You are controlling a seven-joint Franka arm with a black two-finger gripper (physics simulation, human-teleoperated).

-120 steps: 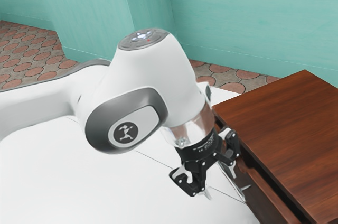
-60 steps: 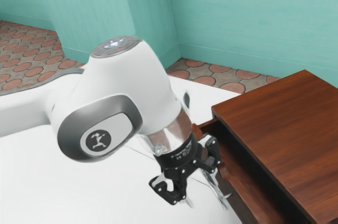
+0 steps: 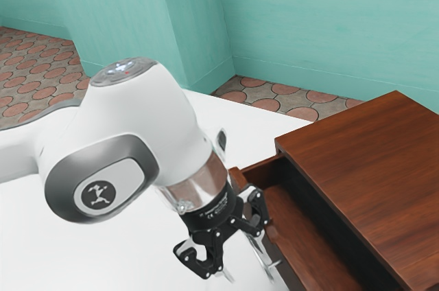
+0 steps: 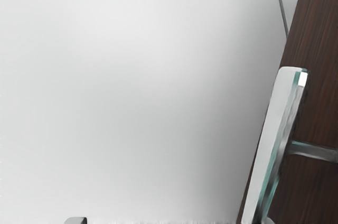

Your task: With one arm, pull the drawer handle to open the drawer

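Dark red-brown wooden drawer [image 3: 302,233], lower right of ext. frame: partly drawn out of matching wooden cabinet [image 3: 370,154], level, open top exposed, interior in shadow. Slim silver metal bar handle [image 3: 267,257] on drawer's front panel [image 4: 317,49], at bottom centre of ext. frame. Wrist view: handle runs parallel to panel, squared end, stands off it on a short post; panel dark brown, fine straight grain.

Bright even light; sheen on handle [image 4: 277,139]
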